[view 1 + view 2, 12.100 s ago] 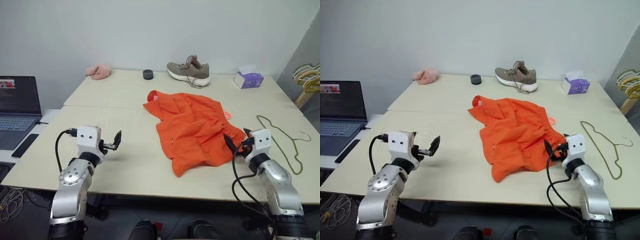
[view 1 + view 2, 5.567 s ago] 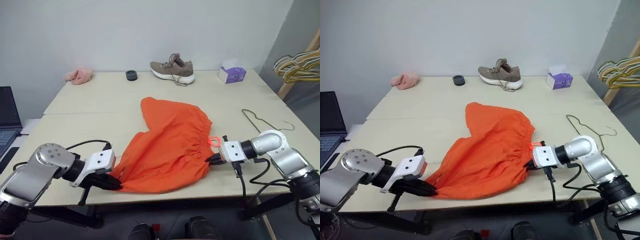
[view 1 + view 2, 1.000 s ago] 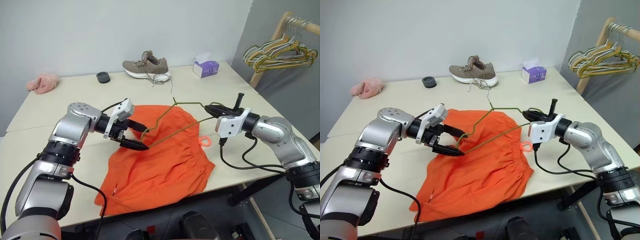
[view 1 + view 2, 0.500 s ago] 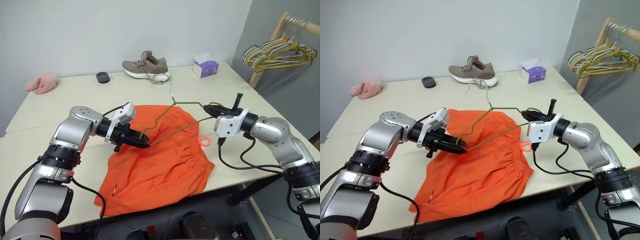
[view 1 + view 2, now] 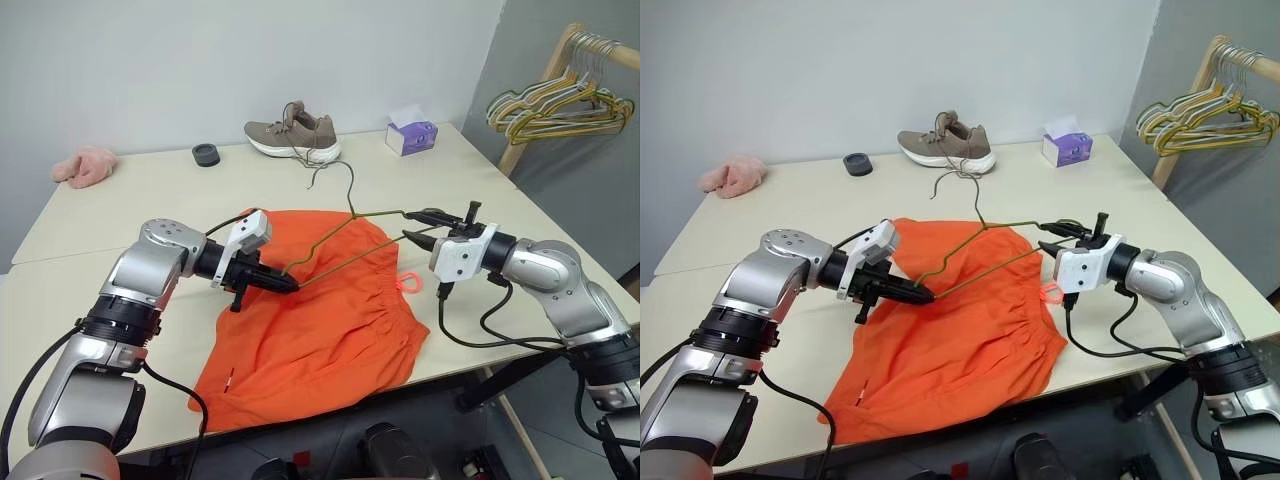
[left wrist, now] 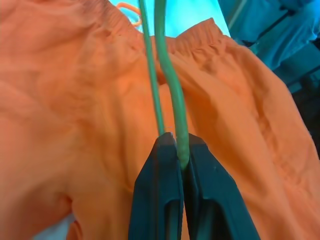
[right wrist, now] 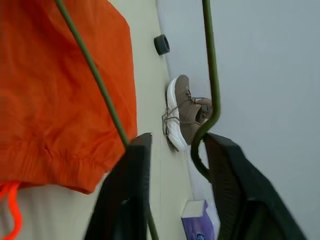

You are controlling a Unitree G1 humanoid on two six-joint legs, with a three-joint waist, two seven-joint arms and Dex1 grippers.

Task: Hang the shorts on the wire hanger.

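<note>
While the shorts (image 5: 318,308) lie spread on the bench (image 5: 120,215), one leg drooping over its near edge, the left end effector (image 5: 288,284) is clenched on one end of the hanger (image 5: 340,240), just above the orange cloth. From there the wire slants up to the right, its hook raised. At its other end the right end effector (image 5: 424,222) has its fingers parted, the wire passing loosely between them.

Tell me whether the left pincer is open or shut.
Shut: the left pincer clamps the hanger wire between its fingertips above the shorts.
</note>
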